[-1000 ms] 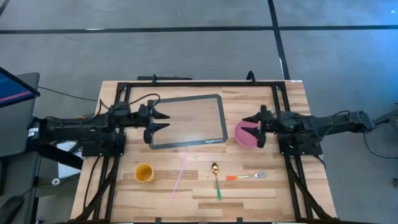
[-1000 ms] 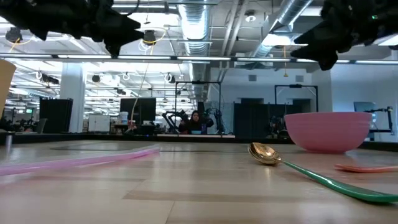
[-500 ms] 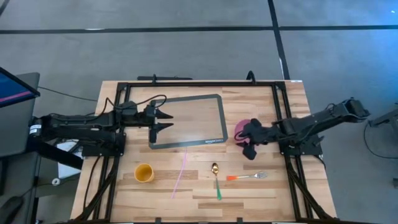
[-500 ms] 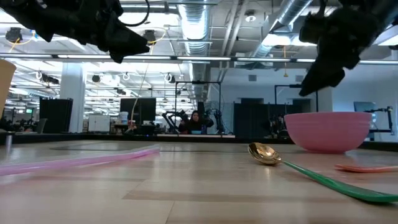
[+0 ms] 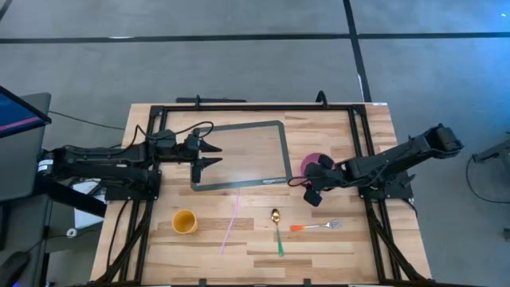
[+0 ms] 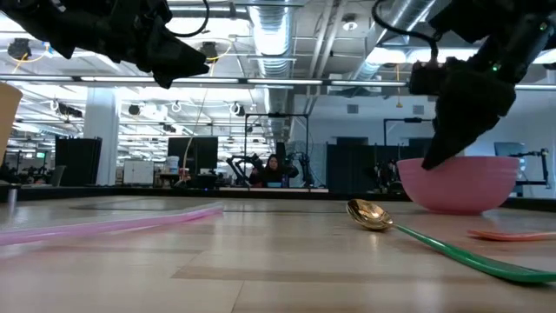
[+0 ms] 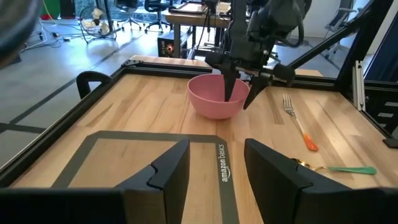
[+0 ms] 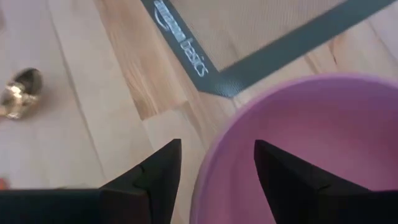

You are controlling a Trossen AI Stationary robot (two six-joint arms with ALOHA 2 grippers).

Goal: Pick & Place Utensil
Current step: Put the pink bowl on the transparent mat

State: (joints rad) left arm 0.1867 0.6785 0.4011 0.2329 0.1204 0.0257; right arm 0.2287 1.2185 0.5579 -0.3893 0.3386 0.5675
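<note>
A spoon with a gold bowl and green handle (image 5: 276, 231) and a fork with an orange handle (image 5: 317, 226) lie flat on the wooden table near its near edge. A pink bowl (image 5: 315, 169) stands right of a dark-rimmed baking mat (image 5: 239, 154). My right gripper (image 5: 309, 190) is open and points down over the bowl's near-left rim, one finger inside and one outside (image 8: 216, 144). My left gripper (image 5: 209, 154) hovers open above the mat's left part (image 7: 216, 146). My right gripper stands astride the pink bowl's near-left rim (image 8: 214, 134), coming from above at a slant, with one finger (image 8: 292, 177) over the inside and one (image 8: 146, 177) outside. I cannot tell whether either finger touches the rim. The bowl sits upright on the table.
A pink straw (image 5: 231, 223) and a yellow cup (image 5: 185, 221) lie left of the spoon. A black frame (image 5: 255, 106) runs along the table's edges. Bare wood shows between the mat and the utensils.
My right gripper has moved toward the table's left and near edges, tipped its fingers downward and dropped to the pink bowl's near-left rim. My left gripper has shifted slightly to the right over the mat. The bowl and utensils have stayed put.
</note>
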